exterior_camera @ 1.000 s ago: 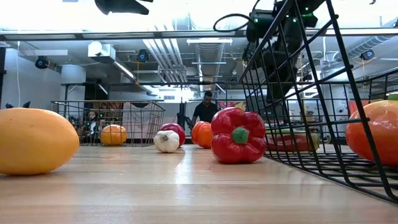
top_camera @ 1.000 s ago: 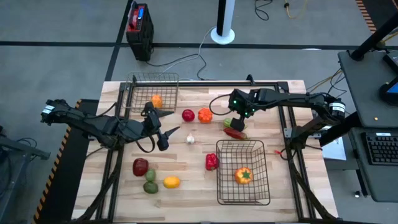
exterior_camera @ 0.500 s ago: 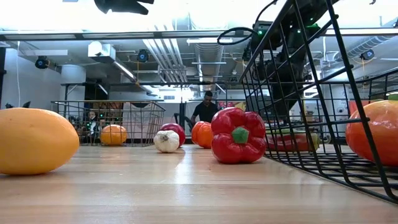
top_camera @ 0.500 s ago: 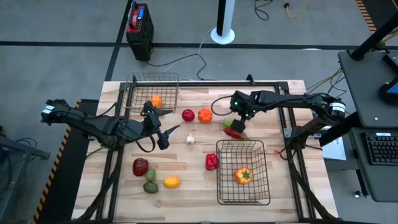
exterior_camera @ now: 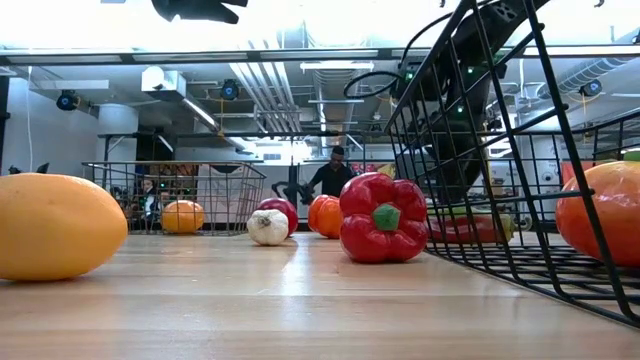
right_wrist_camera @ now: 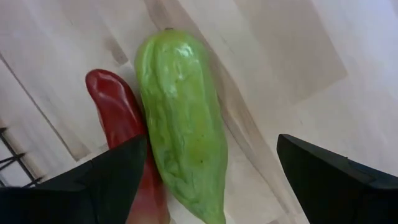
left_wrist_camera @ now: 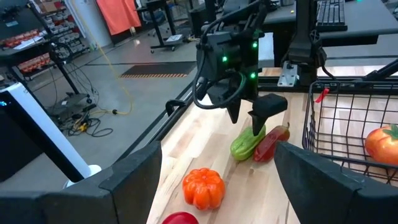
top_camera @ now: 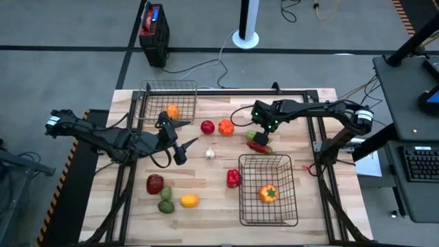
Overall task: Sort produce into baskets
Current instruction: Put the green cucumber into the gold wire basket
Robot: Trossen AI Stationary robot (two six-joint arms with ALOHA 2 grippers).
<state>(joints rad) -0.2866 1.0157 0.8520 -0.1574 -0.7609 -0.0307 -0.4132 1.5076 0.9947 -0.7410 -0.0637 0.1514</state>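
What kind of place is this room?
Probably a robotics lab or workshop: exposed ceiling pipes, a person at benches behind the table, cables on the grey floor.

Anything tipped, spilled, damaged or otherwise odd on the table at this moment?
Nothing stands out. Both baskets sit upright, loose produce lies intact on the table, and the open right gripper hangs over the green vegetable lying against the red chili. The left gripper waits open.

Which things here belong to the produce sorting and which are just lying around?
Job: green vegetable, red chili, garlic, red bell pepper, lemon, small basket, large basket.
Just around: red-topped box on the floor, keyboard.
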